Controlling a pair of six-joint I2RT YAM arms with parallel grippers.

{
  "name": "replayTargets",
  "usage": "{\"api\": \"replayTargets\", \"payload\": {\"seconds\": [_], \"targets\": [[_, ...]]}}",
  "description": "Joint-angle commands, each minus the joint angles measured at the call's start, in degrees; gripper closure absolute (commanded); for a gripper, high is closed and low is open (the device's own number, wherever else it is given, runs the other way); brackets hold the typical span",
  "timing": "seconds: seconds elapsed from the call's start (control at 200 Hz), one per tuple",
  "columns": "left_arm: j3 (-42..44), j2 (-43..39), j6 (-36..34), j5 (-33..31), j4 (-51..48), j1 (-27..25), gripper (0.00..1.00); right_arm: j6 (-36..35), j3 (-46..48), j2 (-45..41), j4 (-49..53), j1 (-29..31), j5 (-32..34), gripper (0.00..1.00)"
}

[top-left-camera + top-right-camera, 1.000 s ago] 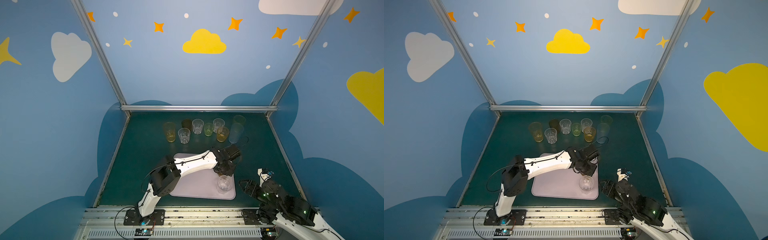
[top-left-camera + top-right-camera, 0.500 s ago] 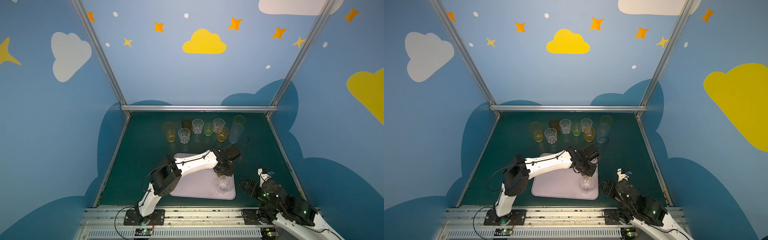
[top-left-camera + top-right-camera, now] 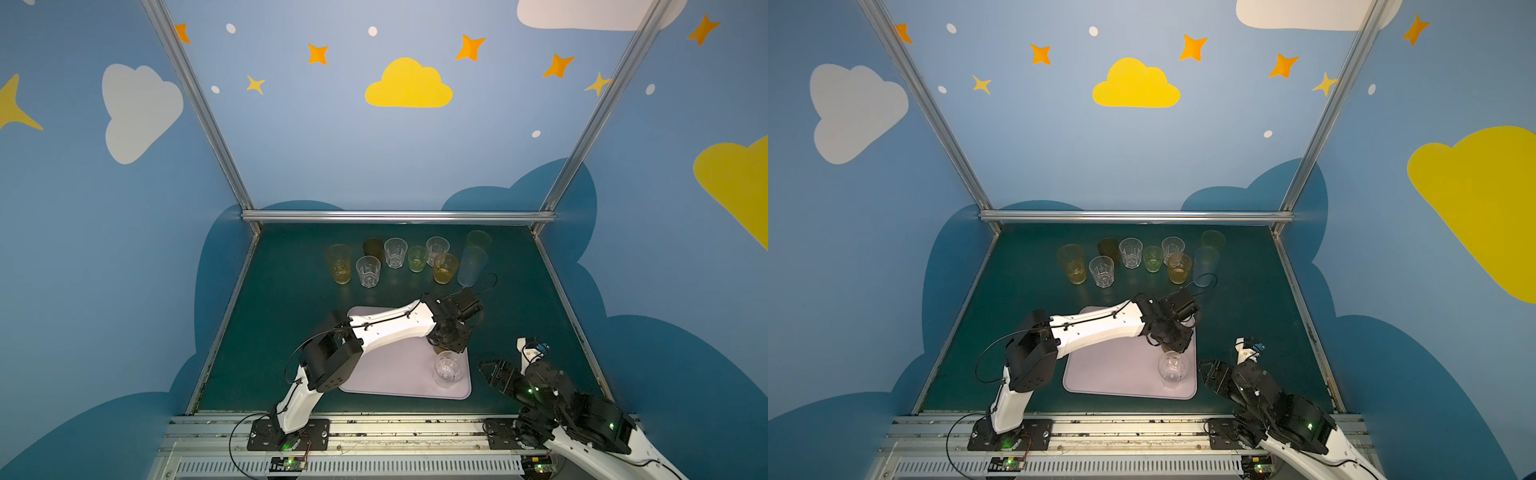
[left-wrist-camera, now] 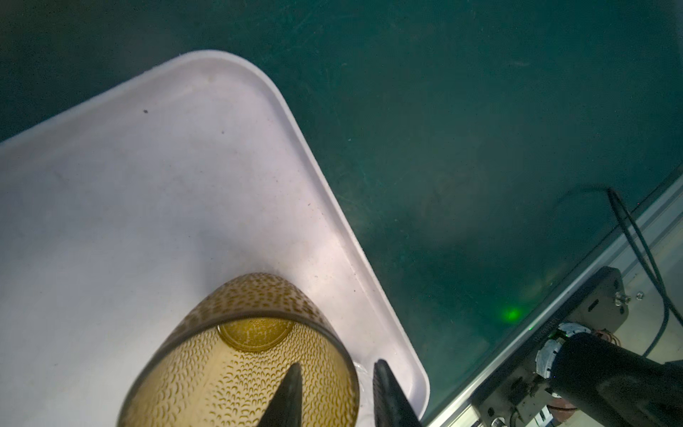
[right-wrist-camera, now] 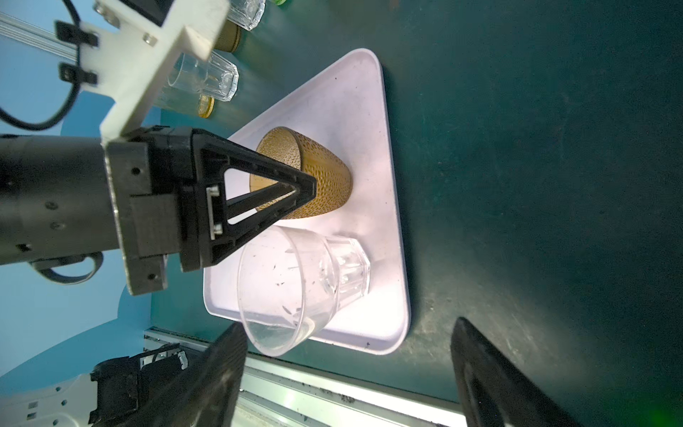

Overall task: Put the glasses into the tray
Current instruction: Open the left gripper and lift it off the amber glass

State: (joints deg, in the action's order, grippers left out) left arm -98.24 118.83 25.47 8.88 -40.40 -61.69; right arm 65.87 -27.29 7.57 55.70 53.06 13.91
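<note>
Brown glass (image 5: 321, 177): it stands upright on the tray (image 5: 369, 111), near the right rim and just beside the clear glass (image 5: 306, 284). You can read that tight spot as filling the tray from one corner, which leaves bare floor for the rest.

Left gripper (image 4: 336, 364): its jaws are apart. One finger is inside the glass's mouth and one outside, and the wall runs between them with a gap on each side. A rim hold suits a tapered, dimpled cup whose body looks wide for these jaws. Nothing is clamped, and the tray carries the glass.

Right gripper (image 5: 347, 325): its jaws are wide apart and empty. It sits beside the tray's right edge, pointing at the clear glass. You can judge it parked clear of the left arm.

Other glasses (image 3: 395, 252): nine stand upright on the mat (image 3: 291, 311) at the back, well apart from the tray. Two are in and nine are left.

Top views: you get the whole layout and the count, but the left arm hides the brown glass and the fingers.

Left wrist view: only here do you see the gaps beside the wall. It shows next to nothing of the clear glass.

Right wrist view: only here do you see the brown glass's base flat on the tray. Whether the two glasses touch you cannot tell.

Next: lift straight up, or the inner finger may catch the rim and tip the glass.
</note>
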Motion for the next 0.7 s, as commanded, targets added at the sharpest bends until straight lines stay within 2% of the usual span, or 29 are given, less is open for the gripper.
{"api": "replayTargets", "payload": {"seconds": [0.0, 0.431, 0.621, 0.696], "targets": [[0.67, -2.49, -0.48, -0.91, 0.38, -0.10, 0.63, 0.66, -0.05, -0.72, 1.43, -0.14, 0.65, 0.14], [0.89, -5.69, -2.22, -5.87, -0.39, 0.23, 0.41, -0.38, -1.27, -0.41, 1.23, -0.13, 0.63, 0.14], [3.04, -9.67, -4.07, -9.16, -0.32, 1.94, 0.28, -1.82, -2.85, 0.48, 1.10, -0.10, 0.87, 0.14], [4.48, -12.25, -4.59, -10.70, 0.14, 2.75, 0.20, -2.96, -3.32, 1.45, 0.08, -0.10, 0.45, 0.14]]}}
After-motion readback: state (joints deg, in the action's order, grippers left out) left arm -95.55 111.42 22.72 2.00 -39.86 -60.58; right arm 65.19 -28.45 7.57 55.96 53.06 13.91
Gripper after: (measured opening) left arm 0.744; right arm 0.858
